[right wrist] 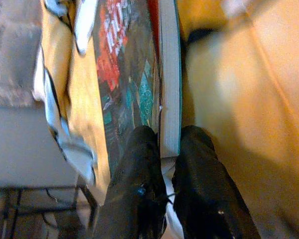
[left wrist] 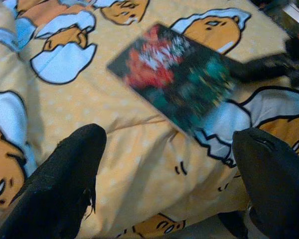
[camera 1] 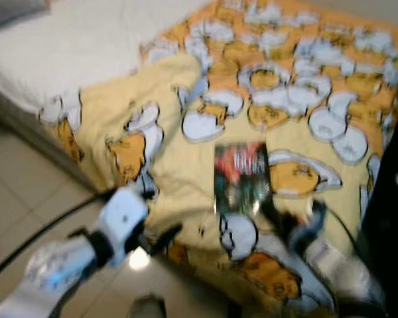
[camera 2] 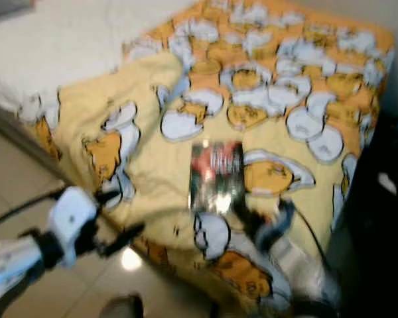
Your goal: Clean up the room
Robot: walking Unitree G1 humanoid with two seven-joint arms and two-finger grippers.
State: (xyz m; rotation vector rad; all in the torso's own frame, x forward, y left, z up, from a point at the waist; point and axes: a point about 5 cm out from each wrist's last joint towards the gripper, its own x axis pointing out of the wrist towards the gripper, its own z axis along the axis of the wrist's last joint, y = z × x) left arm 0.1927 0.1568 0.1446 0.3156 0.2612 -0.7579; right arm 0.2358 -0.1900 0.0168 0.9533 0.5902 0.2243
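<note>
- While the book (camera 1: 241,177) is held above the yellow blanket (camera 1: 186,165) on the bed (camera 1: 86,40), the right gripper (right wrist: 170,149) pinches its near corner.
- The left gripper (left wrist: 169,169) is spread wide just before the book, not touching it.

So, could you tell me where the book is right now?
The book is held just above the yellow cartoon-print blanket near the bed's foot edge, its near corner pinched in the right claw.

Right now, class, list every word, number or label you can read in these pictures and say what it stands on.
Book cover: pale lettering over red at the top, too blurred to read in any view.
Blanket on the bed: cartoon egg pictures, no words to be made out.
Right gripper, closed on the book's edge: no label can be read.
Left gripper, open above the blanket: no label can be read.
</note>
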